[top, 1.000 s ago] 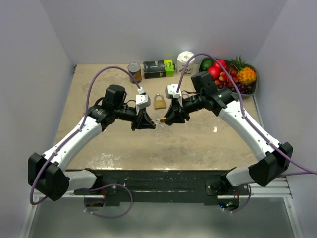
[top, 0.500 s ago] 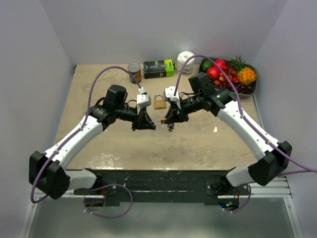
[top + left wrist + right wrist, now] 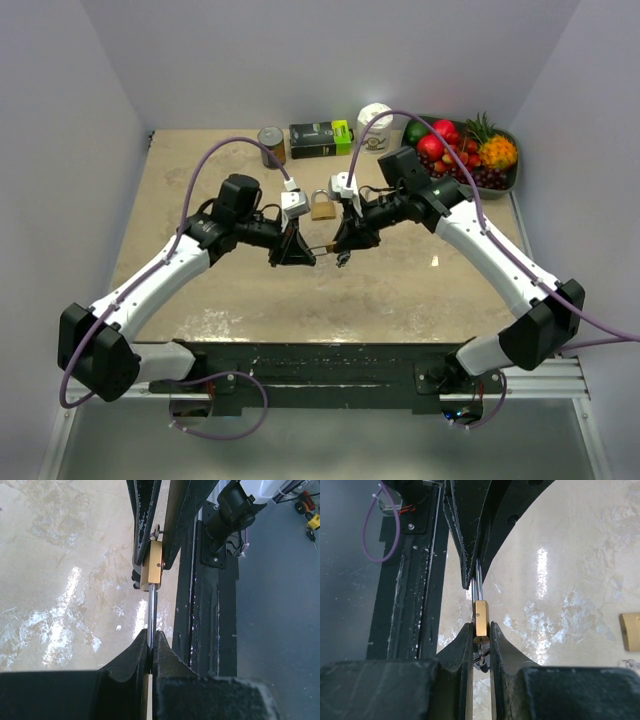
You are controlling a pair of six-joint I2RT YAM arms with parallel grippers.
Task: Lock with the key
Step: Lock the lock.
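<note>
Padlock (image 3: 481, 616): brass body pinched between right gripper (image 3: 481, 630) fingers, steel shackle (image 3: 150, 612) clamped by left gripper (image 3: 151, 647); print on green-black box (image 3: 321, 138) too small to read.

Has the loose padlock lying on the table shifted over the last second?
No. The loose padlock lies in the same spot, at the same offset in front of the green box behind it.

I get bright, even overhead light; glare patches shine on the table (image 3: 50, 540) left of my left fingers (image 3: 130, 665), which blur up close.
</note>
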